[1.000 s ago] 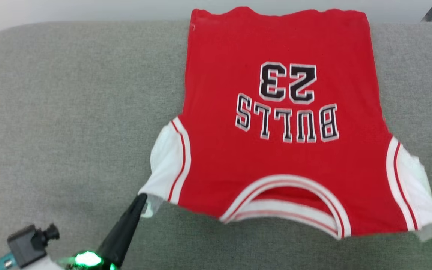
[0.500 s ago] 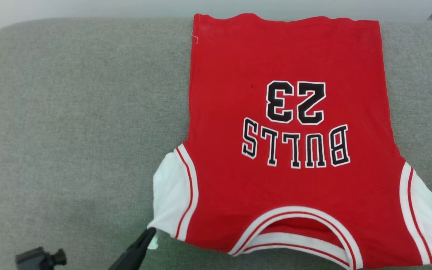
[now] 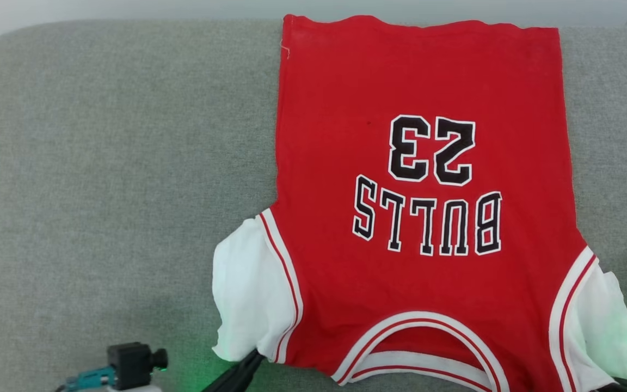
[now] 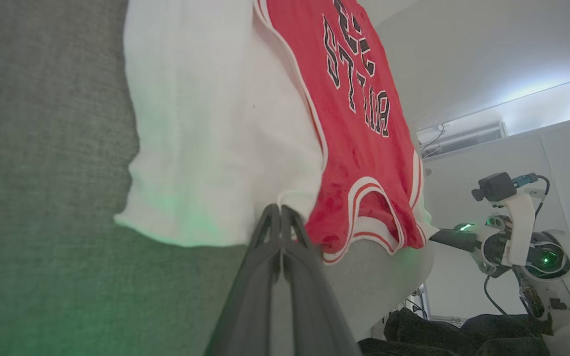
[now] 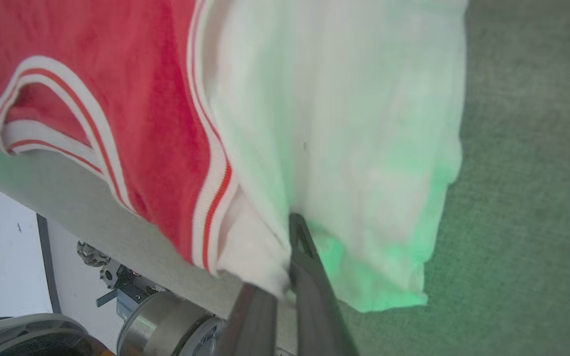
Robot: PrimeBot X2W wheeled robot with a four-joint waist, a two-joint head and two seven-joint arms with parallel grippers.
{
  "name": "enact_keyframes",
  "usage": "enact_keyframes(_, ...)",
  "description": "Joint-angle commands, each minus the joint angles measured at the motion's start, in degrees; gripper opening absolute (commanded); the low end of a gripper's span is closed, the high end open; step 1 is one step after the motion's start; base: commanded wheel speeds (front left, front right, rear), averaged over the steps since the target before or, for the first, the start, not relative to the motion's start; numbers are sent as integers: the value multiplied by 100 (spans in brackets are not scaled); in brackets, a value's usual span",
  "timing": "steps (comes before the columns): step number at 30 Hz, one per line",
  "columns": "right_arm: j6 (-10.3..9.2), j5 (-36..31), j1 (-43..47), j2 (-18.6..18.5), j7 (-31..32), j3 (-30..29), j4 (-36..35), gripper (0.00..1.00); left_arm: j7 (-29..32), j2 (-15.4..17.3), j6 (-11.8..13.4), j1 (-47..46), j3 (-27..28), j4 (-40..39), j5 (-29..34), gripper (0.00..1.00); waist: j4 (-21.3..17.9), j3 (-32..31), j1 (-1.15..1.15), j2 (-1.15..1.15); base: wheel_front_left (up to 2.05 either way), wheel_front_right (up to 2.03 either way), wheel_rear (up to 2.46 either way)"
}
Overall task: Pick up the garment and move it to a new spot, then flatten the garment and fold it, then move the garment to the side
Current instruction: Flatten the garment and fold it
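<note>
Flattening stage: the garment (image 3: pixel 346 109) lies printed side up on the grey surface (image 3: pixel 101 163), right of centre in the head view, collar towards the bottom edge. The left gripper (image 4: pixel 281 213) slants in from the bottom edge, fingers pressed together on the hem of the white sleeve at lower centre. The right gripper (image 5: pixel 290 247) pinches the opposite sleeve's hem at lower right. Best practice, judged from this layout, is to draw both sleeves outward evenly and low over the surface, so that the body does not bunch.
</note>
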Motion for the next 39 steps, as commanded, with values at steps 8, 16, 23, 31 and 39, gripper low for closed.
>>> enact_keyframes(8,-7,-310,-232,-140,-546,730,851,0,6,-184,2,-356,-419,584,-59,0,-1,0,0,0,0,0,0)
enact_keyframes(16,-8,-164,-489,-219,-1149,877,730,100,-239,-100,2,-440,-548,632,-151,0,-73,-53,0,0,0,0,0)
enact_keyframes(23,-4,610,-290,-657,-825,129,-521,100,-481,75,2,-403,-616,443,-136,0,-178,-98,0,0,0,0,0)
enact_keyframes(31,-4,1451,-1243,-1087,280,-1339,-888,100,-517,63,2,-754,-786,207,-12,0,34,125,0,0,0,0,0)
enact_keyframes(39,-4,-370,-4480,-1057,347,-555,818,100,-480,-91,3,-1347,-1082,107,100,0,484,626,0,0,0,0,0)
